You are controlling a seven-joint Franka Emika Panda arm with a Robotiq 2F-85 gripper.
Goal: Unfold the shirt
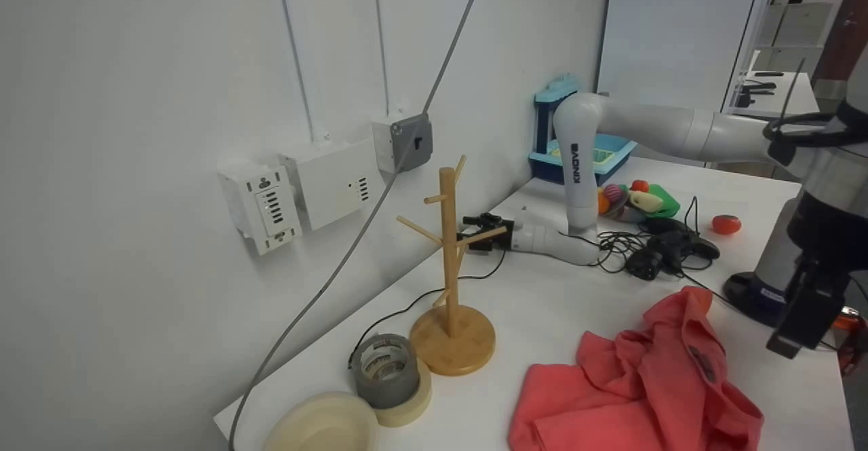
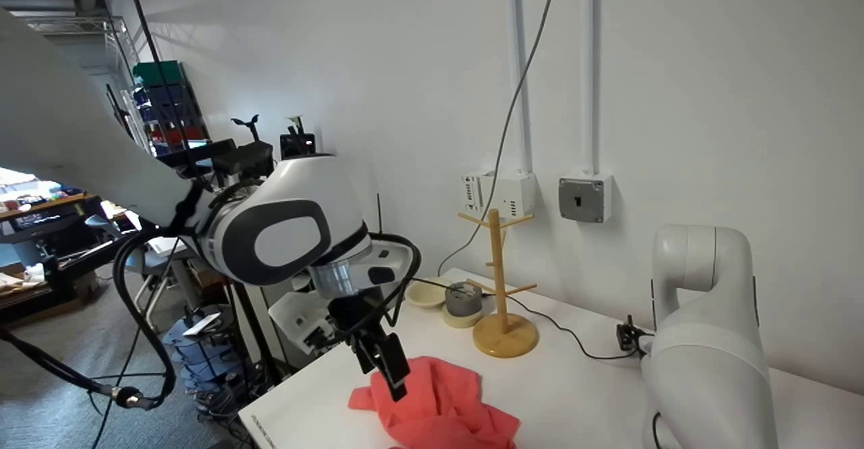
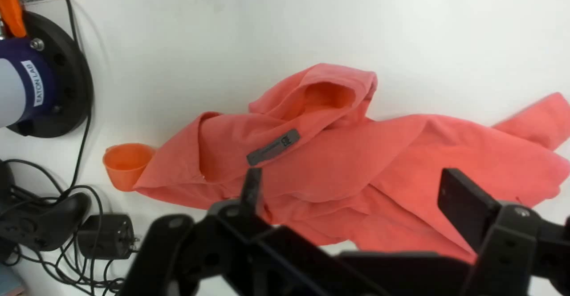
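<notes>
Coral shirt (image 3: 352,162) crumpled on white table (image 3: 445,42), below parted fingers (image 3: 465,204).

Below the black hand (image 3: 355,198), the shirt (image 3: 369,153) is coral red, its label (image 3: 273,148) grey with dark lettering; the tabletop (image 3: 178,64) beneath is white, the cup (image 3: 121,178) off to the hand's side orange.

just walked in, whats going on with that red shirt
A robot arm is here to unfold the red shirt lying on a white table. Its claw hangs open above the shirt, gripping nothing. The shirt lies rumpled and folded over itself, so the unfolding isn't done yet.
</notes>
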